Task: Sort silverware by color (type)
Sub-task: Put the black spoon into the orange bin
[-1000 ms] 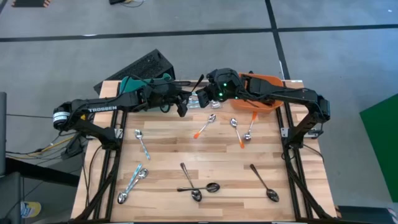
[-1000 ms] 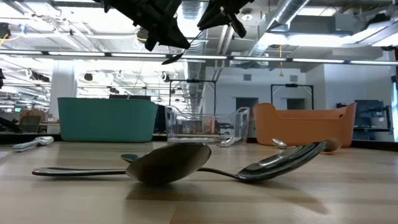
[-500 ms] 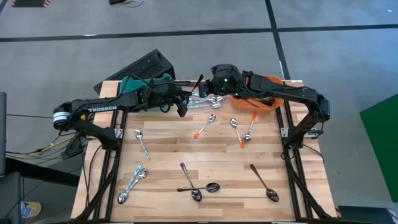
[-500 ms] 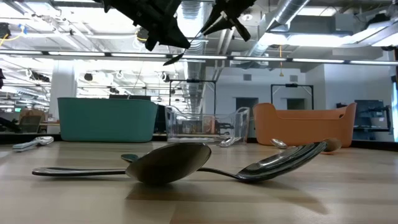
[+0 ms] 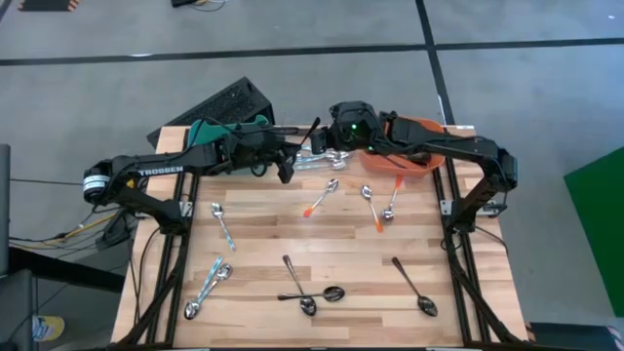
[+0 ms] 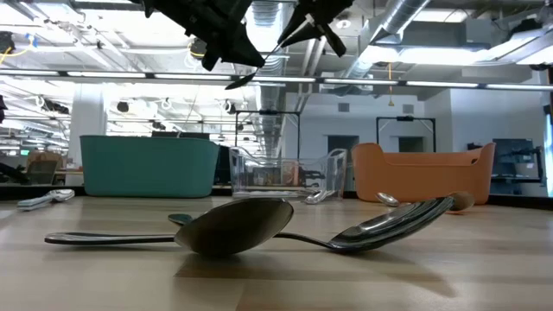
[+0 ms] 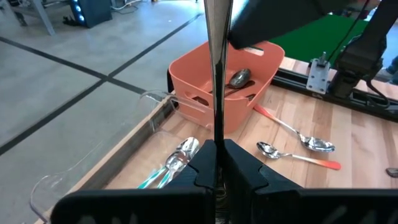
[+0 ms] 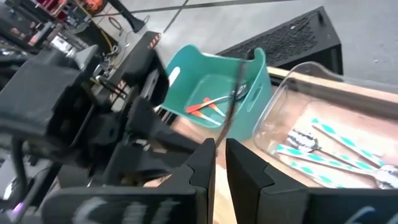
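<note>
Dark-handled spoon [image 7: 216,74] was found raised over the rear edge of the surface, above the clear bin [image 6: 285,177]. It was pinched at one end by the fully closed jaws of the left gripper [image 7: 216,146]. Its other end ran into the right gripper [image 8: 220,146], whose jaws were drawn to a narrow gap but not yet clamped on the handle. A hand-over between arms was judged to be in progress. Sorting was judged partly done. Teal-handled spoons [image 8: 317,149] were noted in the clear bin, an orange-handled spoon [image 8: 205,106] in the teal bin [image 5: 200,132], and at least one spoon bowl in the orange bin [image 7: 224,93]. About ten pieces were left loose. Three orange-handled spoons [image 5: 322,195] lay near the orange bin, teal-handled spoons [image 5: 210,288] on the left side and dark-handled spoons [image 5: 414,288] along the front. The surface [image 5: 253,244] was of pale wood planks on a dark frame. Around it were recorded a grey floor with dark lines, a bulky black box [image 5: 219,107] behind the teal bin and a green panel [image 5: 600,205] at the right.
</note>
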Available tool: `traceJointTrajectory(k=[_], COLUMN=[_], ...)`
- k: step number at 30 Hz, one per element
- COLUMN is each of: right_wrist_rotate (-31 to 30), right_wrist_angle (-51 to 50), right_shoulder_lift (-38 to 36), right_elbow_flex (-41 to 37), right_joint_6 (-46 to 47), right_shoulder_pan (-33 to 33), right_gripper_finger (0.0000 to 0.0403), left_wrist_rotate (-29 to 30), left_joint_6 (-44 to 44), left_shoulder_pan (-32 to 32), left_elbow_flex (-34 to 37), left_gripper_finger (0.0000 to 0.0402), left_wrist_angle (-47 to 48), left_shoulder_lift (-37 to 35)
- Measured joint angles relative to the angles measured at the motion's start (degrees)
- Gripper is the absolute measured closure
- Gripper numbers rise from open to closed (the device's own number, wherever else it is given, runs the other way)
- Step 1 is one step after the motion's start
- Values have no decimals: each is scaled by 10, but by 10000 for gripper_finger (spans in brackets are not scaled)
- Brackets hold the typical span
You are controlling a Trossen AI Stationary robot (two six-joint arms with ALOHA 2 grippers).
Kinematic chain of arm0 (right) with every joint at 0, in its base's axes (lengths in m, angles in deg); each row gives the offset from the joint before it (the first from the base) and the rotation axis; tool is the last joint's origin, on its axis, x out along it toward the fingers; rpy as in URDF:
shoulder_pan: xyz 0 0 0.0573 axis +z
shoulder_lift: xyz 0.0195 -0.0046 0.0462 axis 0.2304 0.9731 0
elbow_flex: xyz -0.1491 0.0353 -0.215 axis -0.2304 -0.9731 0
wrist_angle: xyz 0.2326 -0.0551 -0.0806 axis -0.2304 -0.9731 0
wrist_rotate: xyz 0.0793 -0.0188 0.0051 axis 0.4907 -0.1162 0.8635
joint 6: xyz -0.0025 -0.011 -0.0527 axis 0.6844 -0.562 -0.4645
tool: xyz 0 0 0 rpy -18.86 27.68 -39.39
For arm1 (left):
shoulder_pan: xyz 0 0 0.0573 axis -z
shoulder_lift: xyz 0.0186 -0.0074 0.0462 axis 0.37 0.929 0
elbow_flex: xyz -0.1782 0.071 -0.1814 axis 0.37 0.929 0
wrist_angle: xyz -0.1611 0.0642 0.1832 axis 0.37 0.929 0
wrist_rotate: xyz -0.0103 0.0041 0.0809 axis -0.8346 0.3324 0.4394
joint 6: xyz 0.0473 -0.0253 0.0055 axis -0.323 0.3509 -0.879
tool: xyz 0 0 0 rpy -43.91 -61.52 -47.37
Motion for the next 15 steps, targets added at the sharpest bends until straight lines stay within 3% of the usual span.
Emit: traceJointTrajectory(k=[15], right_wrist_rotate=[-2], right_wrist_angle=[31], right_shoulder_lift=[0], right_elbow_flex=[0], right_joint_6=[0], right_shoulder_pan=[-14], right_gripper_finger=[340], left_wrist_rotate=[0], left_joint_6=[0], left_shoulder_pan=[0], left_elbow_flex=[0], left_gripper_finger=[401], left_wrist_angle=[0], left_shoulder_lift=[0])
